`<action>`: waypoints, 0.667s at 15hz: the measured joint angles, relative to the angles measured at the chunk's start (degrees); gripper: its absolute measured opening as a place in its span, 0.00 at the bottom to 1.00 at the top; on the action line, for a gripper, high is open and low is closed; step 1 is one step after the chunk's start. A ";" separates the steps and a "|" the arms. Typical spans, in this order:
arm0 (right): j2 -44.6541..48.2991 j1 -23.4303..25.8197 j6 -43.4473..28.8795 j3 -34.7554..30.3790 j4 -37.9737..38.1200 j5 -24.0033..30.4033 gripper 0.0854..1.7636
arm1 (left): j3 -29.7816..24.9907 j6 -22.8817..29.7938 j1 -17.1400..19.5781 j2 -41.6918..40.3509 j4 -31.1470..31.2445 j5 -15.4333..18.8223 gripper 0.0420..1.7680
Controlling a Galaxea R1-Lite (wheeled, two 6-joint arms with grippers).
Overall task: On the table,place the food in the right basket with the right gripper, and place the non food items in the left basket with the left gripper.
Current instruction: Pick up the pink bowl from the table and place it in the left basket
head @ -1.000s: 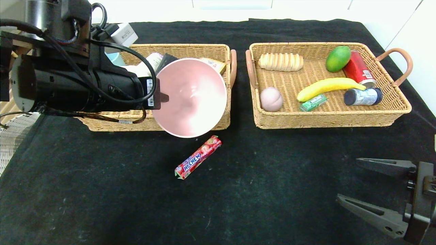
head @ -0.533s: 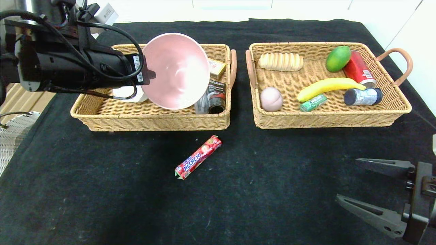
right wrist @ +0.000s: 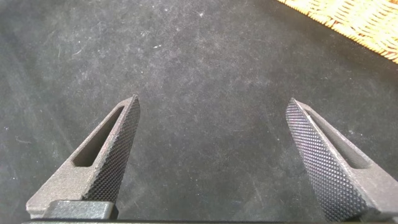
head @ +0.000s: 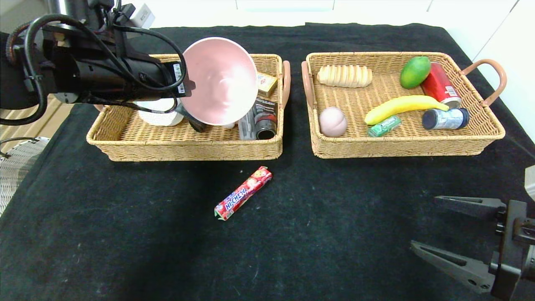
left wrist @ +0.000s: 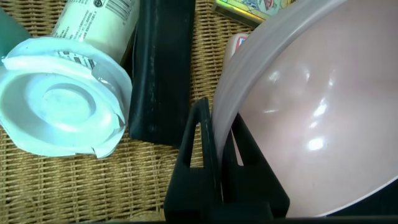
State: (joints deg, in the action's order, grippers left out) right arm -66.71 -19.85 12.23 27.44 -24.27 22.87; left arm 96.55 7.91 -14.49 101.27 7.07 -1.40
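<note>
The large pink bowl (head: 219, 81) is held tilted on edge over the left basket (head: 125, 136), its open side facing the head camera, and it hangs about where it was half a second ago, over the back part of the basket; a second ago it was out over the basket's front wall. The left gripper (left wrist: 214, 158) is clamped on the bowl's rim, one finger on each side of the thin wall, as the left wrist view shows, and its arm has drawn back toward the rear left corner of the table (head: 125, 251). Under the bowl in that basket lie a white lidded cup (left wrist: 62, 112), a black glasses case (left wrist: 158, 68) beside it, a yellow box (head: 266, 82) at the back right, and a dark can (head: 265, 119) next to a clear cutlery box (head: 247, 124). The red candy stick pack (head: 243, 193) lies unmoved on the cloth in front of the left basket, apart from both baskets. The right basket (head: 401, 144) holds the bread loaf (head: 344, 76), the pink peach ball (head: 332, 121), a banana (head: 403, 106), a green mango (head: 415, 71), a red can (head: 440, 85), a small jar (head: 445, 118) and a green pack (head: 384, 126), all as before. The right gripper (head: 455, 234) hovers with its fingers spread wide over bare cloth at the near right, almost where it was.
</note>
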 joint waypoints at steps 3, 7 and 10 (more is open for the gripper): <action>0.00 -0.05 0.00 -0.02 0.00 0.00 0.97 | 0.50 -0.21 0.04 0.52 0.06 -0.16 0.29; -0.02 -0.07 0.06 -0.10 0.05 0.00 0.97 | 0.24 -0.17 -0.09 0.52 0.06 -0.24 0.56; -0.10 -0.10 0.06 -0.10 0.07 0.00 0.97 | -0.94 -0.37 -0.09 -0.46 0.56 -0.22 0.69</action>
State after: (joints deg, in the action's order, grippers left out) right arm -66.80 -19.94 12.29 27.34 -24.20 22.87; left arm 95.61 7.55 -14.58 100.80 7.63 -1.62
